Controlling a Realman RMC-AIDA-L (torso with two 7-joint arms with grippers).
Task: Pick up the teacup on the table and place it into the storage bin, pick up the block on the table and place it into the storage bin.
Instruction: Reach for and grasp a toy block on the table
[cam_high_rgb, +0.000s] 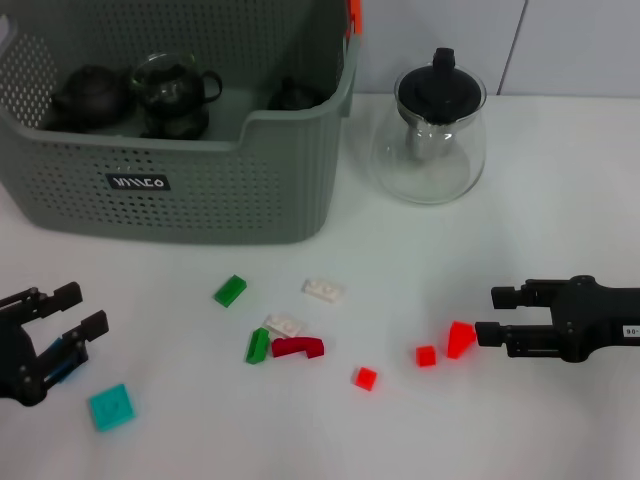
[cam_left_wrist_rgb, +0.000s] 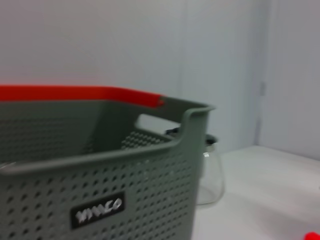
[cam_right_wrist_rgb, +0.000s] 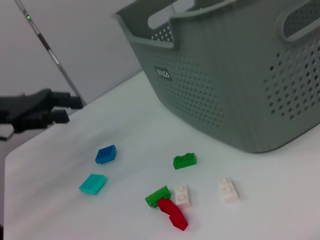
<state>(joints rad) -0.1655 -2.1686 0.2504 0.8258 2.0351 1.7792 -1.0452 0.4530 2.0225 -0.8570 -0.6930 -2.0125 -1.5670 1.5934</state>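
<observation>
The grey-green storage bin (cam_high_rgb: 200, 200) stands at the back left, also seen in the left wrist view (cam_left_wrist_rgb: 125, 190) and the right wrist view (cam_right_wrist_rgb: 225, 90). Dark teaware (cam_high_rgb: 170, 90) sits inside it; no teacup shows on the table. Loose blocks lie in front: green (cam_high_rgb: 230, 290), white (cam_high_rgb: 322, 290), dark red (cam_high_rgb: 298, 347), red (cam_high_rgb: 365, 377), teal (cam_high_rgb: 110, 407). My left gripper (cam_high_rgb: 75, 312) is open at the near left, over a blue block (cam_right_wrist_rgb: 106, 154). My right gripper (cam_high_rgb: 490, 315) is open at the right, with an orange-red block (cam_high_rgb: 460, 340) beside its nearer finger and nothing between the fingers.
A clear glass teapot (cam_high_rgb: 430, 130) with a black lid stands to the right of the bin, close to its corner. More small blocks, green (cam_high_rgb: 258, 345), white (cam_high_rgb: 284, 325) and red (cam_high_rgb: 426, 355), lie in the middle.
</observation>
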